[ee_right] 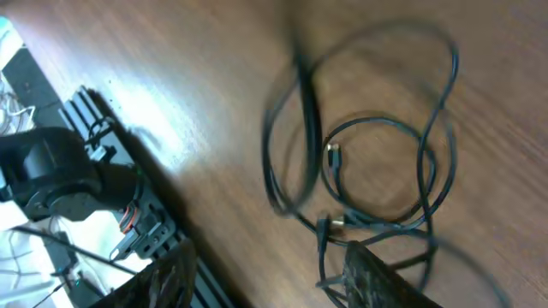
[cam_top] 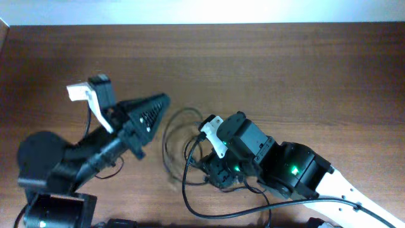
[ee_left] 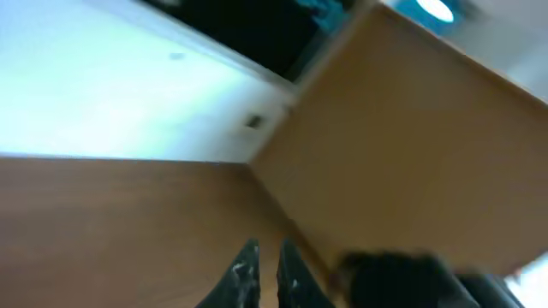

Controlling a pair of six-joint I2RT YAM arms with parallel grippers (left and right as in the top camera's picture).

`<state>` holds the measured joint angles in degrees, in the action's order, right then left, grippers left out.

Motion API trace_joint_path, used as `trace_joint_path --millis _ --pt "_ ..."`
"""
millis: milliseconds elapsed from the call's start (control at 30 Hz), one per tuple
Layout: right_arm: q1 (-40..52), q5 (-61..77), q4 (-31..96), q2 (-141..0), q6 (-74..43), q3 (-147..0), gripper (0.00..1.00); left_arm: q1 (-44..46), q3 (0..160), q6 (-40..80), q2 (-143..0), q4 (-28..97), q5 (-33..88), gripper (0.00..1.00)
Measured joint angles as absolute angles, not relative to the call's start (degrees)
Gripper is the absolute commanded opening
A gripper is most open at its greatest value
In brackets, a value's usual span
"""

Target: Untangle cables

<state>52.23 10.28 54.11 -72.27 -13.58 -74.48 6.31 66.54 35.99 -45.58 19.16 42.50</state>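
Note:
The cables (cam_top: 172, 134) lie as loose thin black loops on the wooden table between my two arms. In the right wrist view the cables (ee_right: 425, 154) show as overlapping loops with two small pale plug tips (ee_right: 332, 157) near the middle. My right gripper (ee_right: 274, 278) is half open just above the table, and its right finger is over the near edge of the loops. In the overhead view the right gripper (cam_top: 212, 171) is partly hidden under its wrist. My left gripper (cam_top: 158, 102) is shut and empty, raised to the left of the loops. It also shows in the left wrist view (ee_left: 265, 267).
A thicker black wire (cam_top: 190, 196) runs from the right arm along the table's front. A black rail with an arm base (ee_right: 128, 214) lines the table edge. A wooden panel (ee_left: 411, 145) and a blurred dark shape (ee_left: 402, 278) fill the left wrist view.

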Motion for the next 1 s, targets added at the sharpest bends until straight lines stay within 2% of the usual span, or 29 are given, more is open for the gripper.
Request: trace_joint_path --millis 67,133,167,233,333,600,667,733,800,900,1000 --pt "51.94 8.56 51.86 -72.27 -14.63 -74.48 0.59 6.31 66.54 32.86 -45.3 15.55 50.24 0.11" --pt "51.22 7.64 48.73 -72.27 -14.87 -74.48 0.64 6.31 66.43 31.94 -45.32 11.14 55.72 0.13" --pt "50.78 7.33 48.4 -72.27 -14.87 -74.48 0.66 6.31 66.43 31.81 -45.32 9.74 58.28 0.17" --pt "50.09 7.07 49.76 -72.27 -14.55 -74.48 0.67 6.31 66.43 32.34 -45.19 8.84 61.71 0.27" --pt "49.52 6.37 55.79 -72.29 -14.28 -74.48 0.67 6.31 66.43 34.04 -45.32 8.8 63.77 0.3" --pt "49.41 11.49 67.57 -81.54 -15.05 -74.7 0.67 6.31 66.43 35.77 -45.32 10.52 66.08 0.33" --pt "49.65 14.39 68.6 -85.56 -15.07 -74.7 0.6 6.31 66.43 35.83 -45.32 12.69 66.08 0.33" --pt "50.57 16.62 68.6 -88.92 -15.4 -74.7 0.59 6.31 66.43 35.83 -45.32 12.86 66.08 0.33" --pt "52.66 17.47 67.66 -91.07 -18.44 -74.7 0.61 6.31 66.43 35.83 -45.32 12.88 66.15 0.33" --pt "57.06 16.34 65.67 -91.42 -27.22 -74.67 0.7 6.31 66.43 35.86 -45.32 12.88 67.61 0.31" --pt "62.3 9.17 67.22 -91.42 -39.4 -74.67 0.7 6.31 66.43 35.83 -45.32 13.08 69.69 0.3"
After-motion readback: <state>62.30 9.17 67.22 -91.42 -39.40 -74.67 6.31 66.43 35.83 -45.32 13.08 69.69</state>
